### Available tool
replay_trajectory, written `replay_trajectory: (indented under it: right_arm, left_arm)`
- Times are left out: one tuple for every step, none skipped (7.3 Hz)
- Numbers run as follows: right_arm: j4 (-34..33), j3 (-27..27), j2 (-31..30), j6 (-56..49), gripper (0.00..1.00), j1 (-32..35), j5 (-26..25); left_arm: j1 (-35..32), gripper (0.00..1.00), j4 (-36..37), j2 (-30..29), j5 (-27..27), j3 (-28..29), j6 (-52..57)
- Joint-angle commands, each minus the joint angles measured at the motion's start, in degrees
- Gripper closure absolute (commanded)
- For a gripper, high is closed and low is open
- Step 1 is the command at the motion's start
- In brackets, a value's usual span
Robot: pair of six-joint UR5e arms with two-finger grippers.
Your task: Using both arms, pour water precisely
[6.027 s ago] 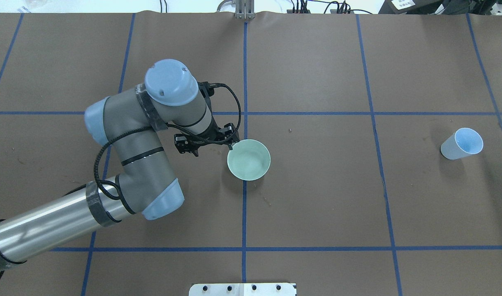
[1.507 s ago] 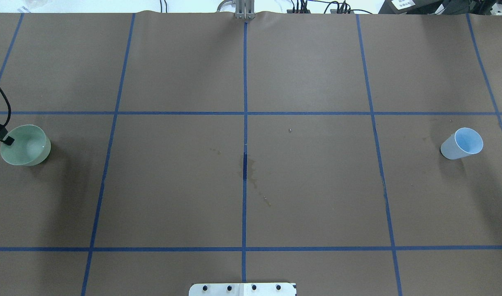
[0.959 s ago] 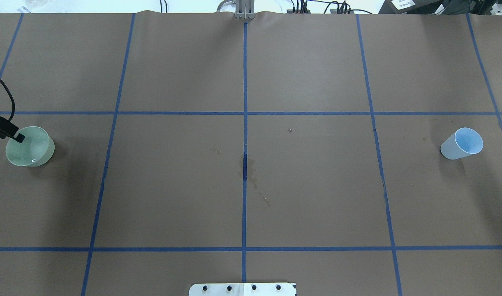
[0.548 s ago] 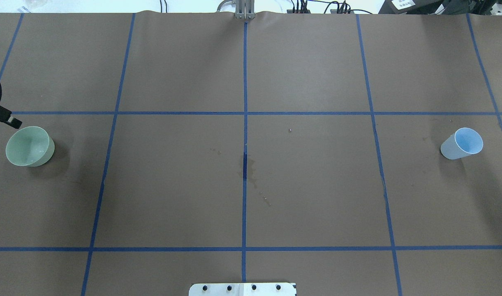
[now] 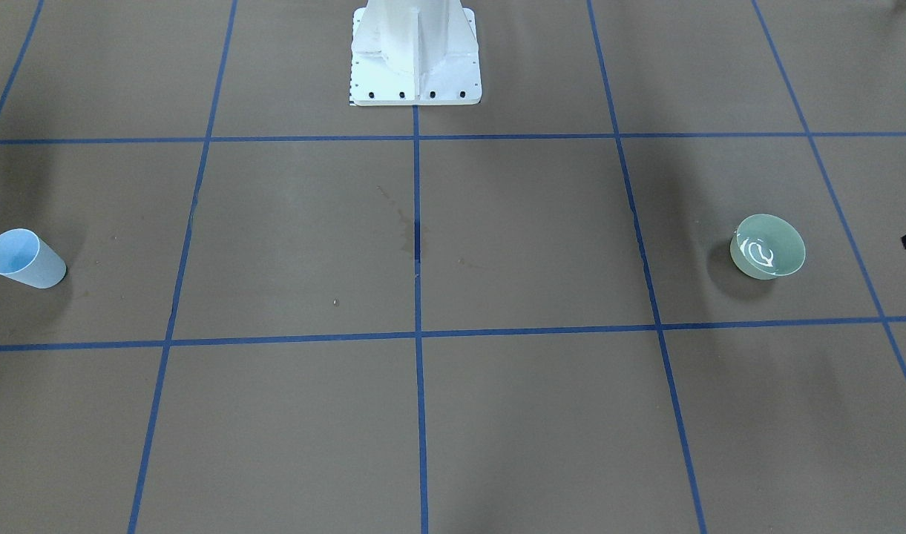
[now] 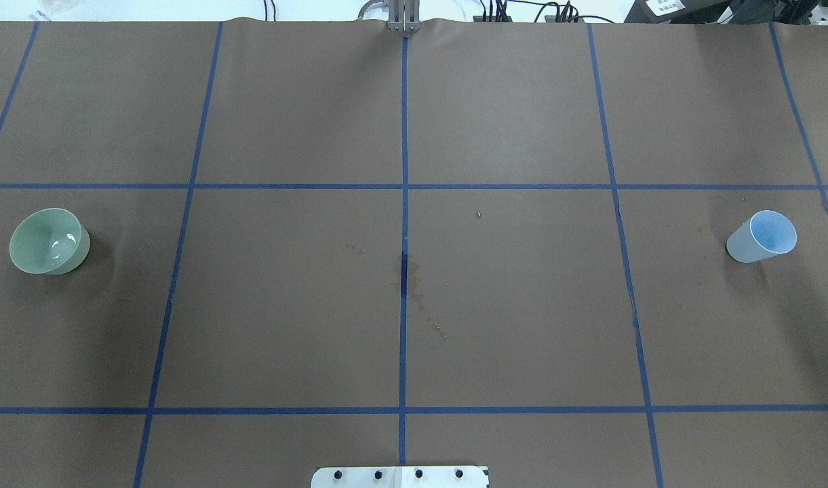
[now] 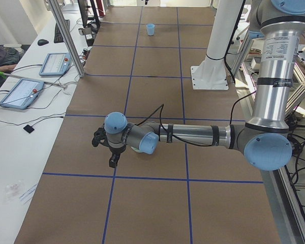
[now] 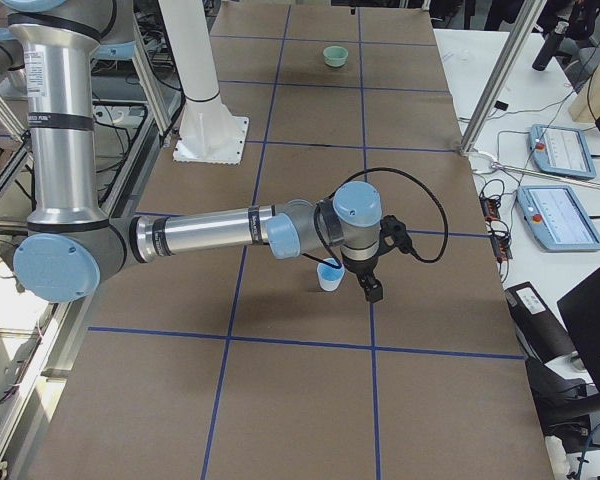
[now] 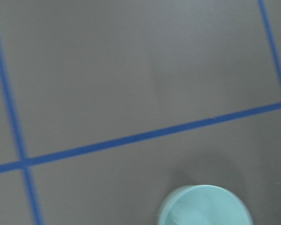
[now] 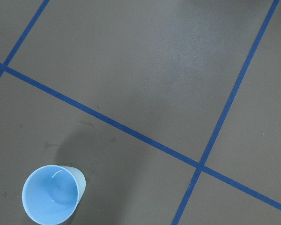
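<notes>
Left gripper [image 7: 105, 151] has withdrawn from the bowl [image 6: 46, 240] on blue-taped brown table [image 6: 508, 305].

We see a green bowl [image 5: 791, 251] with water [image 5: 757, 253] glinting inside near the desk's edge on the robot's left, and a blue cup [image 5: 24, 259] by the opposite edge.

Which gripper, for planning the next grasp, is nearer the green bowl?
Left. The left gripper hovers beside the green bowl; the right gripper is at the opposite end, by the blue cup.
</notes>
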Motion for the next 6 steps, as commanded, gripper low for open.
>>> replay_trajectory:
  right_arm:
    - [-0.17, -0.35, 0.35, 0.71, 0.01, -0.09, -0.36]
    - [-1.74, -0.01, 0.61, 0.72, 0.01, -0.09, -0.36]
    - [-2.45, 0.00, 0.70, 0.72, 0.01, -0.09, -0.36]
    - [-3.51, 0.00, 0.70, 0.72, 0.01, -0.09, -0.36]
    - [-8.21, 0.00, 2.18, 0.72, 0.01, -0.09, -0.36]
    - [-13.66, -0.18, 4.37, 0.72, 0.01, -0.09, -0.45]
  left_arm:
    - [-5.80, 0.01, 9.81, -0.12, 1.62, -0.20, 10.13]
    - [-5.98, 0.01, 10.36, -0.04, 1.45, -0.03, 10.07]
    - [-6.16, 0.01, 12.19, 0.05, 1.18, -0.12, 9.63]
    - [-6.33, 0.01, 13.08, 0.05, 1.09, -0.38, 9.45]
    - [-6.34, 0.01, 13.17, 0.05, 0.31, -0.55, 8.76]
    - [-6.34, 0.01, 13.44, 0.05, -3.18, -0.47, 5.27]
